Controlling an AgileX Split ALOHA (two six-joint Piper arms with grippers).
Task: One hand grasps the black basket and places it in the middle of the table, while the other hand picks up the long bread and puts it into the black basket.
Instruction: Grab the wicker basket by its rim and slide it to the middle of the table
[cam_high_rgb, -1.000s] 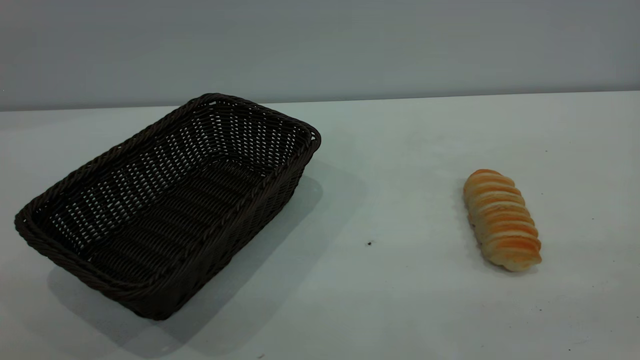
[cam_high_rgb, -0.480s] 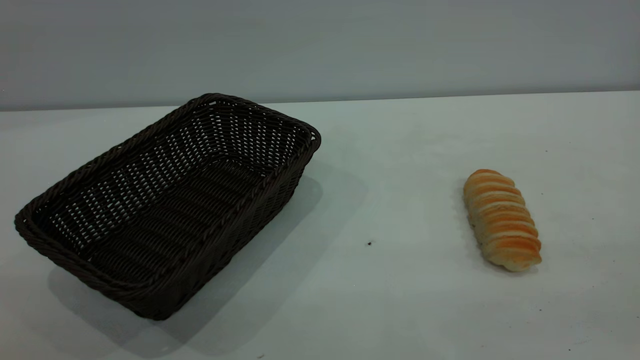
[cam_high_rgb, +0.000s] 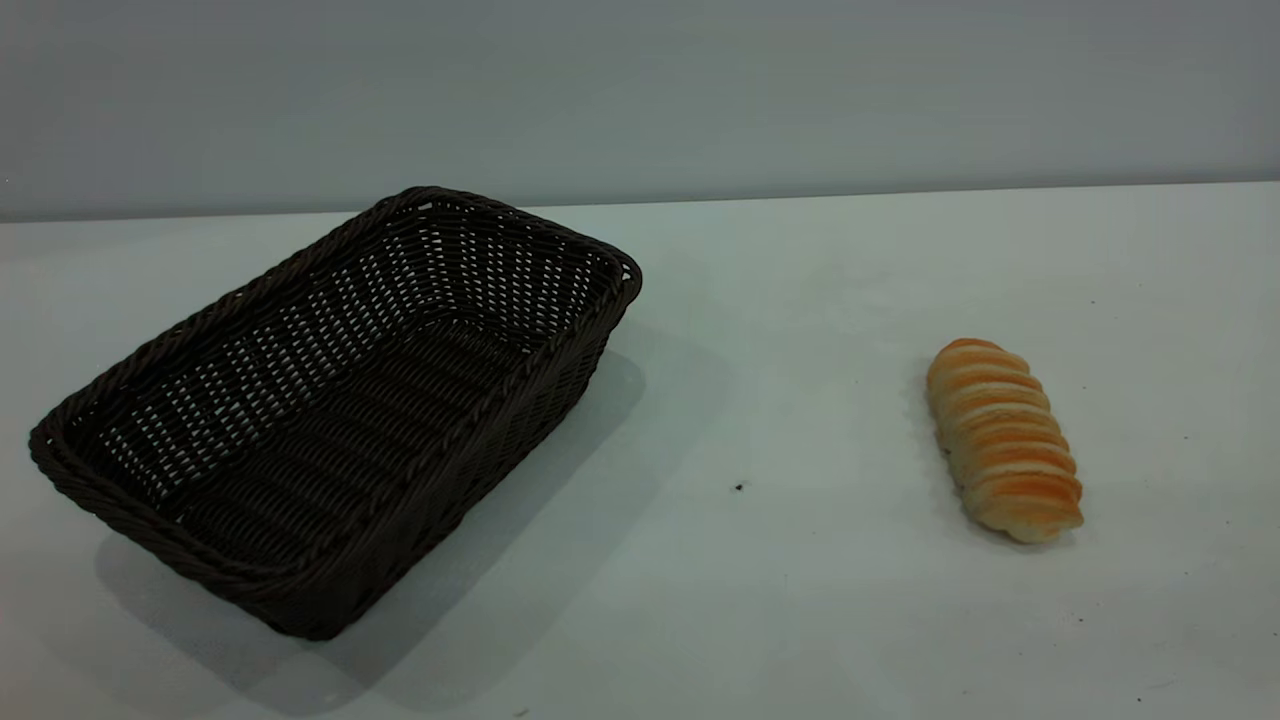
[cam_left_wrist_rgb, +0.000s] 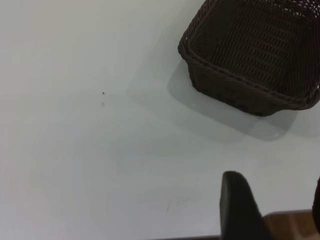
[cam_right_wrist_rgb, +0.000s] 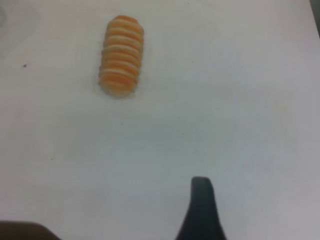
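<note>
The black basket (cam_high_rgb: 330, 400) stands empty at the left of the table (cam_high_rgb: 760, 300), set at an angle. It also shows in the left wrist view (cam_left_wrist_rgb: 255, 55). The long bread (cam_high_rgb: 1003, 440) lies on the table at the right, well apart from the basket, and also shows in the right wrist view (cam_right_wrist_rgb: 121, 55). My left gripper (cam_left_wrist_rgb: 277, 200) is open and empty, above bare table a good way short of the basket. Part of my right gripper (cam_right_wrist_rgb: 201, 210) shows above bare table, well short of the bread. Neither gripper shows in the exterior view.
A wide stretch of white table lies between the basket and the bread, with a small dark speck (cam_high_rgb: 739, 487) on it. A grey wall (cam_high_rgb: 640, 90) runs behind the table's far edge. A brown strip (cam_left_wrist_rgb: 295, 225) shows under my left gripper.
</note>
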